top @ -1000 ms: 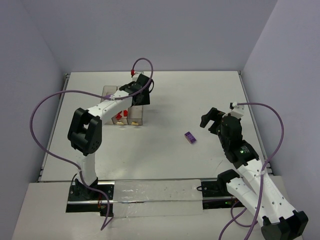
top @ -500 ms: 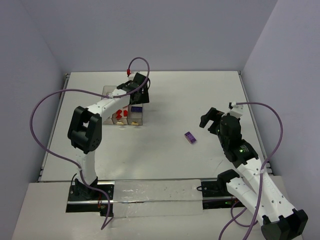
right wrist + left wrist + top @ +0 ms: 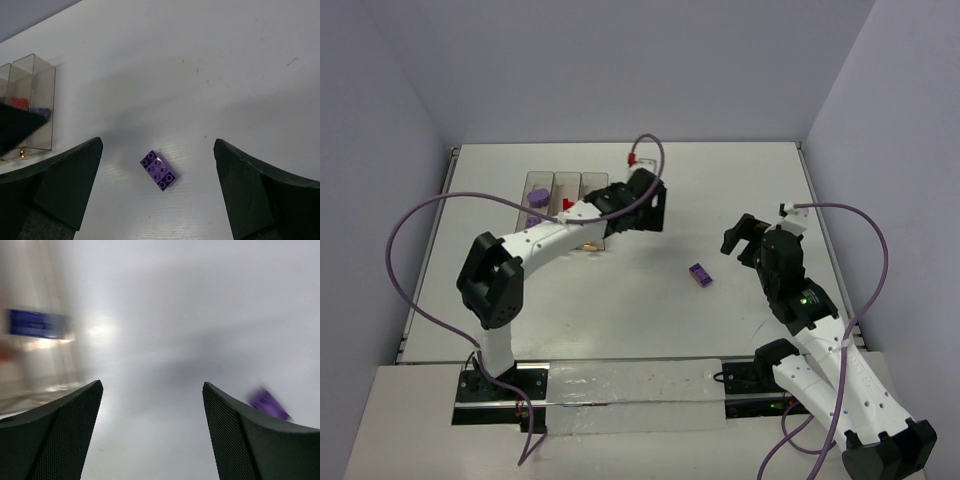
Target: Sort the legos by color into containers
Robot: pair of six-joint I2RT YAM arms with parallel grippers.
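Jaws apart, left arm (image 3: pixel 550 235) stretched past containers (image 3: pixel 567 180)

I read a flat white table (image 3: pixel 720 180). On it, one purple studded plastic brick (image 3: pixel 159 171) lies just ahead of the right gripper (image 3: pixel 157 142). Three joined translucent open-top bins (image 3: pixel 567 178) stand left of the left gripper (image 3: pixel 655 208).

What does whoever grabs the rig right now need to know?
Left pincer: open, empty, right of the containers in the top view.
Right pincer: open, empty, right of the loose purple brick.
Done: purple bricks in the left bin, red pieces in the middle bin. The right bin is mostly hidden by the left arm.
Left: that one loose purple brick on the table, the only one in view; it belongs in the left bin.
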